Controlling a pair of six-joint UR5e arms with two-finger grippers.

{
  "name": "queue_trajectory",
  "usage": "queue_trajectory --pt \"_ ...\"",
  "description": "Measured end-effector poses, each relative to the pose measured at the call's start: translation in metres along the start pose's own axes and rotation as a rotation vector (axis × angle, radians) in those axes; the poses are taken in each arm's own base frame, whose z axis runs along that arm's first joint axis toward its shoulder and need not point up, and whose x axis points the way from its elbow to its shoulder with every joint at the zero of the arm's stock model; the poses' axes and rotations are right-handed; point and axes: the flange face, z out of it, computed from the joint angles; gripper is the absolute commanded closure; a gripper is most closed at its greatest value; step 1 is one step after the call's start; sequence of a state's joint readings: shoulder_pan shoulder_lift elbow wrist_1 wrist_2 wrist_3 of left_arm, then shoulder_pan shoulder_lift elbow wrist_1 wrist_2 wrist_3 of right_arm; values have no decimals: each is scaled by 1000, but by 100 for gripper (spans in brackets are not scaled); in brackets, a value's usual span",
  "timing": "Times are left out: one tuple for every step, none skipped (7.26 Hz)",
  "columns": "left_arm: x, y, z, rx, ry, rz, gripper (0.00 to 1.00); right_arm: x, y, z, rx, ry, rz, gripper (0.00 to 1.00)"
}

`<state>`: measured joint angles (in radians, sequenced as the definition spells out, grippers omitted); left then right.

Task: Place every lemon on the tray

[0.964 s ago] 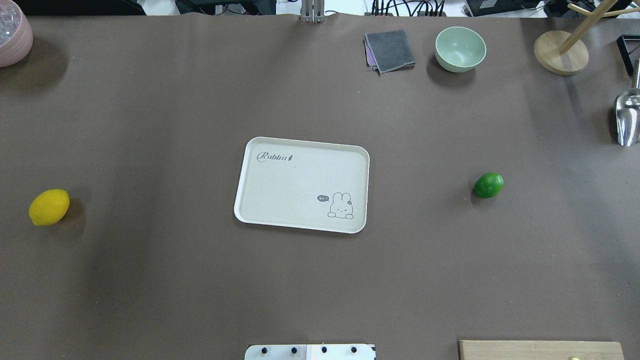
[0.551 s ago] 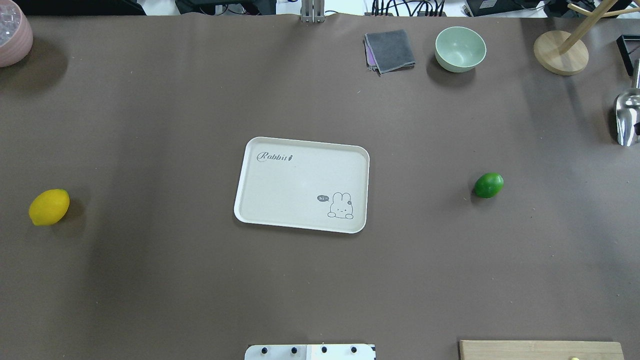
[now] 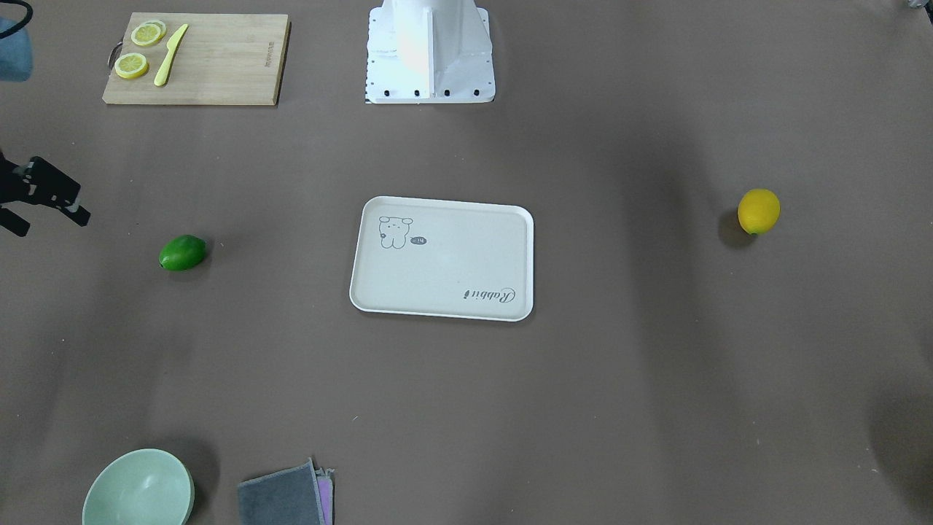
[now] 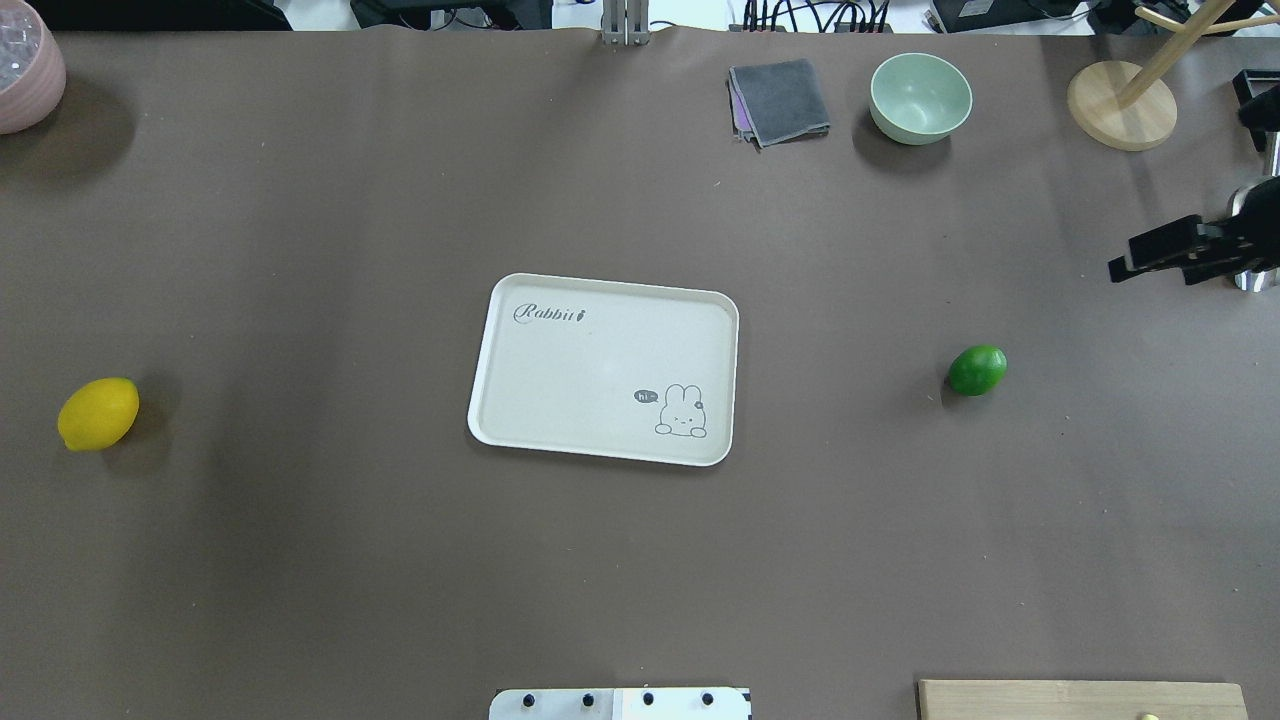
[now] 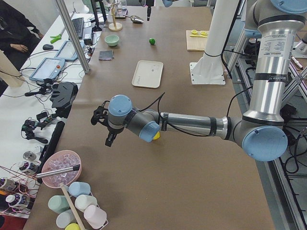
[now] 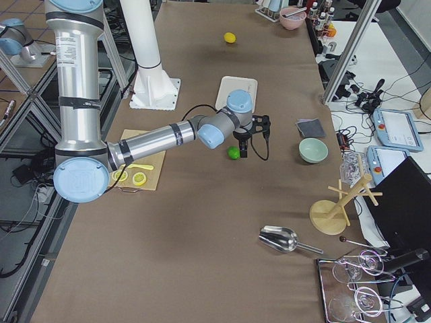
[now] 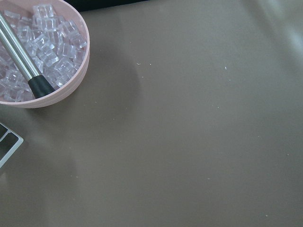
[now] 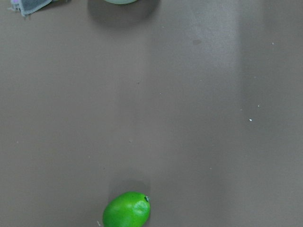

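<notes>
Open table between green lemon, tray

mint bowl beside grey cloth

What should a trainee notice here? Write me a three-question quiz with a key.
1. True or false: the yellow lemon already lies on the tray.
2. Which lies nearest the right pincer? A: yellow lemon. B: green lemon. C: tray.
3. Fill in: the cutting board holds ___ lemon slices beside a yellow knife.
Key: 1 false, it lies on the table, apart from the tray. 2 B. 3 two.
</notes>
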<state>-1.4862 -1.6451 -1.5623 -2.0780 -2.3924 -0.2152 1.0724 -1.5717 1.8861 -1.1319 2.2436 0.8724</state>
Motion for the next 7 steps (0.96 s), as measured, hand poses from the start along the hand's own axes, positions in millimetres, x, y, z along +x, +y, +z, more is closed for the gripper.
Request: queue_trajectory --pt "0 0 0 1 -2 0 2 -19 12 21 16 19 60 0" --pt "0 0 1 0 0 1 2 -37 25 41 17 34 132 0" --pt "0 0 1 -1 2 4 2 -53 38 60 19 51 187 0" --pt "0 0 1 -1 3 7 2 -63 46 78 19 72 221 0" --pt "0 0 2 -2 4 8 2 -67 52 95 27 98 250 0" --pt "0 0 2 -2 4 10 2 -69 57 108 39 119 267 0" --pt "0 0 2 -3 5 10 2 -68 60 117 42 136 275 0"
